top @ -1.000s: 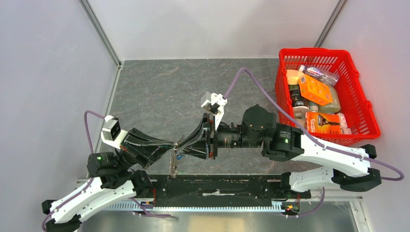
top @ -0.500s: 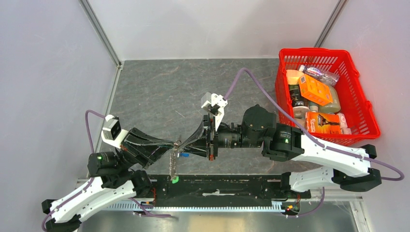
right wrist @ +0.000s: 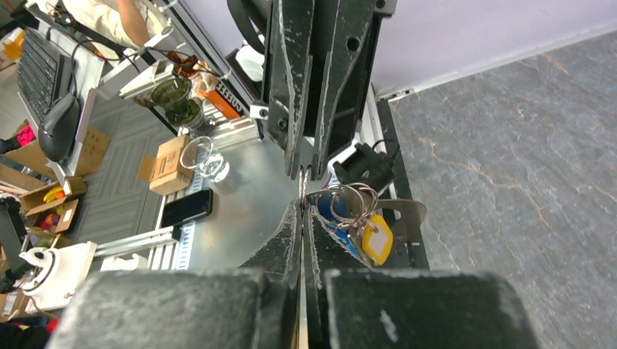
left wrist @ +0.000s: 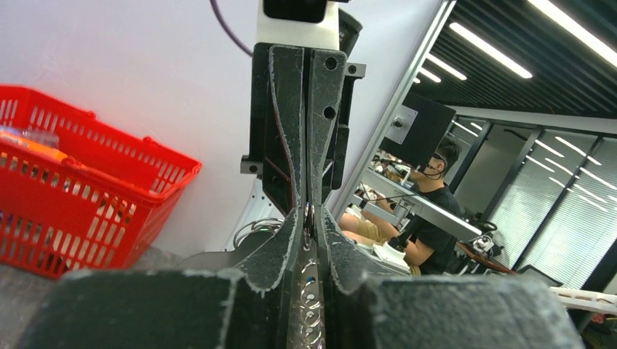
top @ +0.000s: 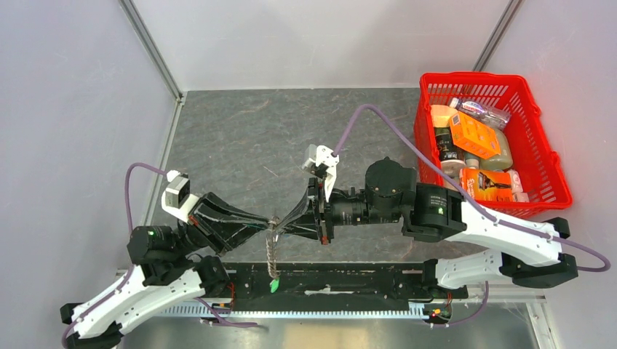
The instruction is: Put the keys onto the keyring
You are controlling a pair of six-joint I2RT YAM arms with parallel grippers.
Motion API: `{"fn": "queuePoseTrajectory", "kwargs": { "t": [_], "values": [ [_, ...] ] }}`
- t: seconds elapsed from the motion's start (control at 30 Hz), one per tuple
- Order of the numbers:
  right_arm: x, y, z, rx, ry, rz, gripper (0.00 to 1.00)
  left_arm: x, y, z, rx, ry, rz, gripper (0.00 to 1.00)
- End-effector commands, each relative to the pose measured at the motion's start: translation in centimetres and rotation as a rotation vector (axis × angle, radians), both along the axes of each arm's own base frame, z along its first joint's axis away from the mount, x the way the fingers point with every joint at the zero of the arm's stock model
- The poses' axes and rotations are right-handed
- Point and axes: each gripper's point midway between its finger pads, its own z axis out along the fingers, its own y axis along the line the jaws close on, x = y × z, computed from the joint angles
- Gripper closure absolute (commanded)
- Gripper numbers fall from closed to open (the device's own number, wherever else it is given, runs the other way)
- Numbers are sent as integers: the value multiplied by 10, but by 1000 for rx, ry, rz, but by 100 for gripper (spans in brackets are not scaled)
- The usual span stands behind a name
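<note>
Silver chain-tailed keyring (top: 271,251), pinched by your left gripper (left wrist: 306,218) opposite the clamped-shut right gripper (right wrist: 301,209), may twist, shedding colour-capped metal keys (right wrist: 367,236) dangling at 3 o'clock.

The overhead view is bright and even, with only soft, weak shadows on the grey table (top: 233,138). In both wrist views the near fingers (left wrist: 145,305) are out of focus. Ceiling light strips (left wrist: 575,29) glare in the left one.

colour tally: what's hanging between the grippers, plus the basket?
Yellow key cap: 1
Blue key cap: 1, partly hidden
Silver keyring: 1
Green tag: 1
Red basket: 1
Total: 5
</note>
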Motion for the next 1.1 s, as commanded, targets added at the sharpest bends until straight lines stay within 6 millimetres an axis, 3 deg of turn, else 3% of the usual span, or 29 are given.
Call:
{"fn": "queuePoseTrajectory", "kwargs": {
  "t": [0.0,0.13,0.37,0.7,1.07],
  "values": [
    [-3,-19,26,26,-36,-8,100,-6,10,1,77,-11,24,79],
    [-6,-30,21,-7,-40,1,100,-7,14,2,116,-12,43,71],
    [-21,-39,14,-61,-37,83,100,-13,9,2,174,-22,5,68],
    [-53,-34,8,-156,8,293,100,-27,-5,2,252,-80,-99,67],
    [-56,-19,-7,-249,45,339,100,-38,-16,0,308,-103,-203,67]
  ]
}}
